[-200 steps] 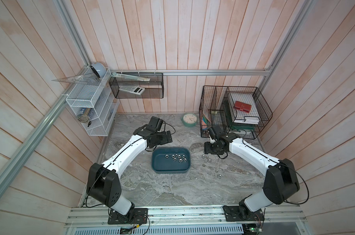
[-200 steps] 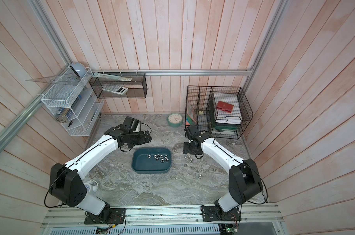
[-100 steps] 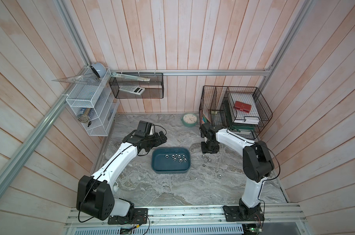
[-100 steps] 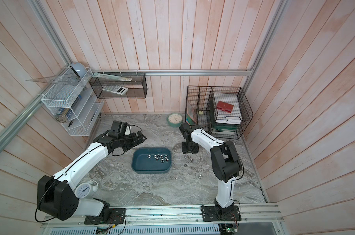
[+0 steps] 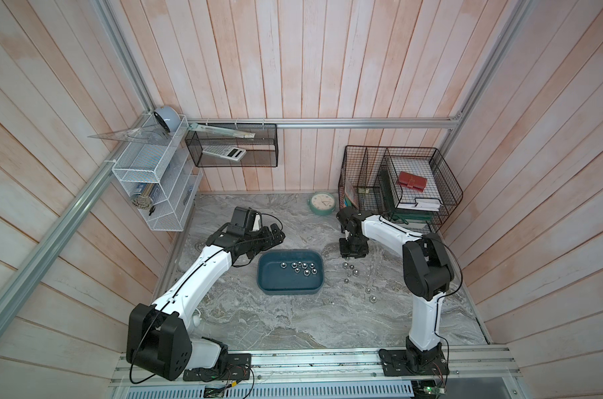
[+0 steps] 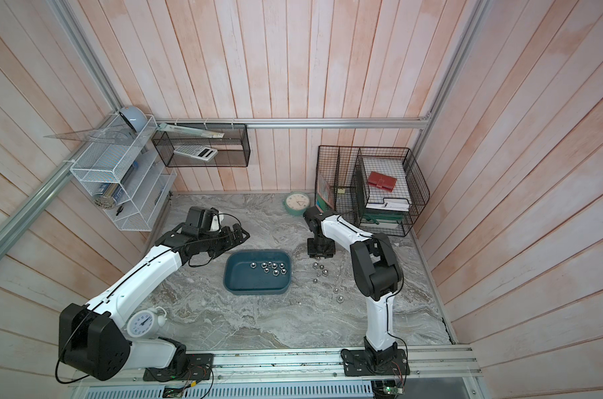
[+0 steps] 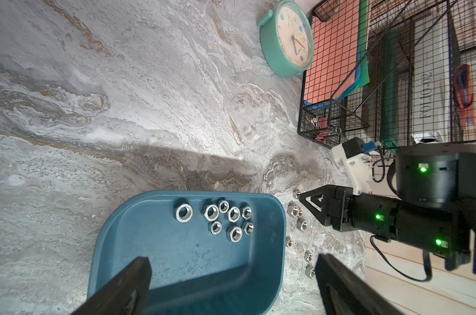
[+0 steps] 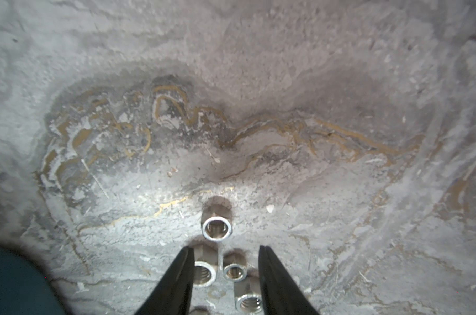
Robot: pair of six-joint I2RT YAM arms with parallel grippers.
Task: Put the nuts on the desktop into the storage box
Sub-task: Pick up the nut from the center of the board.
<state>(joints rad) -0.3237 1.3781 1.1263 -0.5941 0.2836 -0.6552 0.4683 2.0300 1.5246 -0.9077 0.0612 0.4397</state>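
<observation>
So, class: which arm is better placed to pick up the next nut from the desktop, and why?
Right. The right gripper is down at the loose nuts beside the storage box, open jaws straddling two. The left gripper hangs open across the box, away from them.

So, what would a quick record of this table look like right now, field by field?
Surface: grey marbled desktop
Container: teal storage box, eight nuts inside
Loose nuts: several, on the desktop beside the box
Right gripper: low over the loose nuts, jaws apart around two of them
Left gripper: wide open, empty, near the box
Also there: mint-green clock
</observation>
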